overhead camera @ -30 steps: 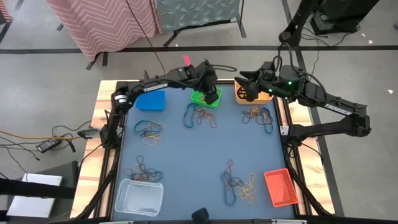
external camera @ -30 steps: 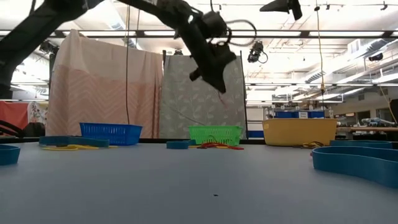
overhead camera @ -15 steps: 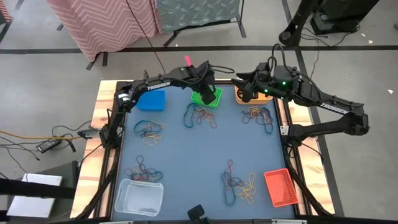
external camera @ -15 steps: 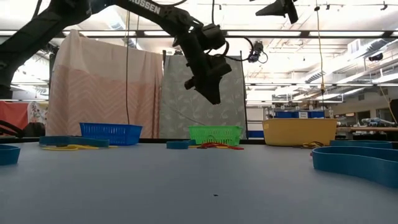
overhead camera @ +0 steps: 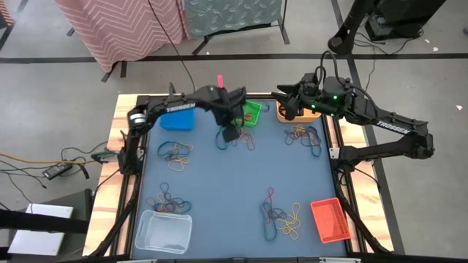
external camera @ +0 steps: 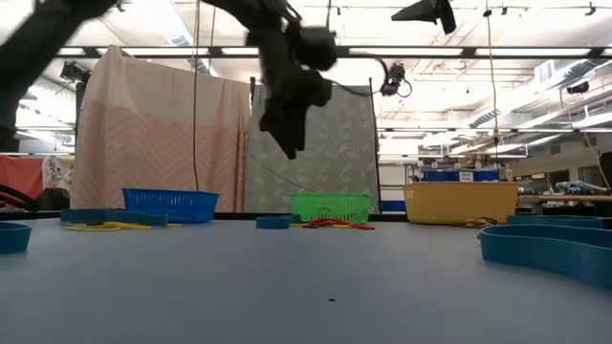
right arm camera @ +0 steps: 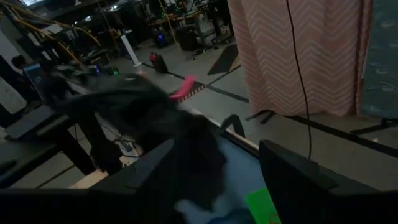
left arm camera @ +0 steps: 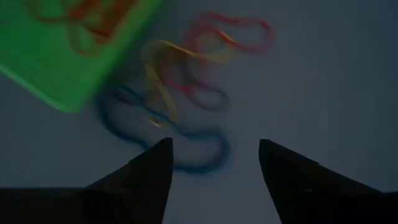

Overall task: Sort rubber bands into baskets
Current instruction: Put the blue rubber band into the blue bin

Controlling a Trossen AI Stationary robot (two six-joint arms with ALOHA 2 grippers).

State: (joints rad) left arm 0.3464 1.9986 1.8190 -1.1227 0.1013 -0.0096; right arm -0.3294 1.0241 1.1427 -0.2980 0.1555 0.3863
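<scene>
My left gripper [overhead camera: 229, 134] hangs open above a tangled pile of blue, yellow and red rubber bands [left arm camera: 180, 93] that lies on the blue mat just near-side of the green basket [overhead camera: 251, 113]. Nothing is between its fingers. The green basket holds orange and red bands [left arm camera: 93, 15]. My right gripper [overhead camera: 282, 109] stands open and empty in the air at the left edge of the yellow-orange basket [overhead camera: 306, 112]. The blue basket [overhead camera: 178, 119], red-orange basket [overhead camera: 329, 219] and clear white basket [overhead camera: 163, 231] stand at the mat's far left, near right and near left.
More band piles lie on the mat: at mid left [overhead camera: 175, 152], below the yellow-orange basket [overhead camera: 303, 135], at near left [overhead camera: 168, 199] and at near centre right [overhead camera: 281, 215]. The two arms stand close together along the far edge. Curtains and stands rise beyond the table.
My left gripper has left the spot over the green basket and gone toward the table's near and left side, coming over the band pile beside the basket. Its fingers have spread open on the way.
</scene>
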